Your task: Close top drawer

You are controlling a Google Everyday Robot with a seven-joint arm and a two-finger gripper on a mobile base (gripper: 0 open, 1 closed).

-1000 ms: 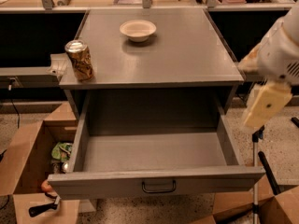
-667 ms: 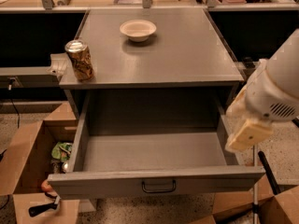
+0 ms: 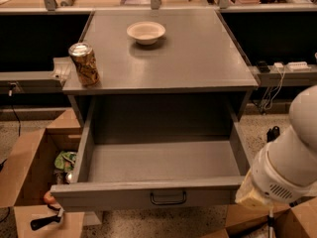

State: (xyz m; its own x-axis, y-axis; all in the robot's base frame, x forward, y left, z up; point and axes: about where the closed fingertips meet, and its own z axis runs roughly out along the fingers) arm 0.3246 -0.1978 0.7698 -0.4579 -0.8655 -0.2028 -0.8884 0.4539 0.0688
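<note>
The top drawer [image 3: 163, 162] is a wide grey metal drawer, pulled far out of the cabinet, with a plain bare interior. Its flat front panel [image 3: 109, 198] faces me at the bottom of the view, with a small dark loop handle [image 3: 168, 198] at its centre. My gripper [image 3: 250, 195] shows as a cream-coloured end on the white arm [image 3: 290, 167]. It sits at the right end of the drawer's front panel, touching it or very close. No other drawer fronts are in view.
A cream bowl [image 3: 146, 32] and a drink can [image 3: 84, 63] stand on the grey cabinet top [image 3: 198, 58]. An open cardboard box [image 3: 25, 172] with items lies on the floor at left. More cardboard [image 3: 297, 222] sits at lower right. Cables [image 3: 272, 90] hang at right.
My arm has swung down and forward, from beside the cabinet's right edge to the drawer's front right corner. The drawer stays pulled out as before.
</note>
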